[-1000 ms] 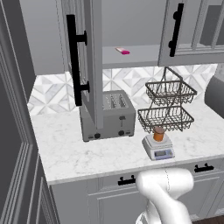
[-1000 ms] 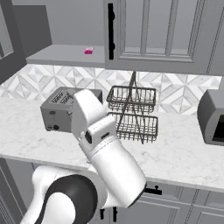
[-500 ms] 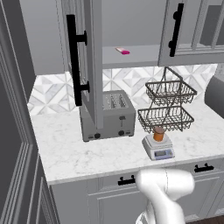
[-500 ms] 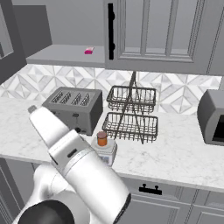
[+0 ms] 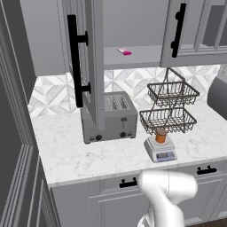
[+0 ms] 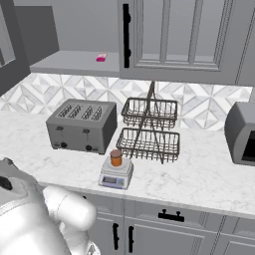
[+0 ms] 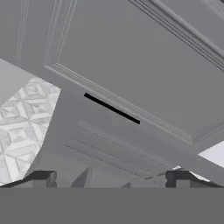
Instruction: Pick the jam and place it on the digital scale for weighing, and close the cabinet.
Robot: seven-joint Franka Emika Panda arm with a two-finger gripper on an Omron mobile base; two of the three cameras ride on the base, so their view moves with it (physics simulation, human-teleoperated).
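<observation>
On the scale [image 5: 160, 150] sits the jam [image 5: 161, 135], ready for weighing; at ten o'clock the cabinet [image 5: 94, 62] door hangs open, our gripper [image 7: 111, 179] spread empty.

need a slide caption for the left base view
Jam sits on the digital scale; cabinet door open.

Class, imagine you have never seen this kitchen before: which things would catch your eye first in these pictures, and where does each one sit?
The open cabinet door stands out first, swung towards the viewer above the toaster, its long black handle in plain sight. Next comes the small orange-brown jam jar, upright on the digital scale at the front of the marble counter, just before the two-tier wire basket. A small pink item lies on the open cabinet shelf above.
</observation>
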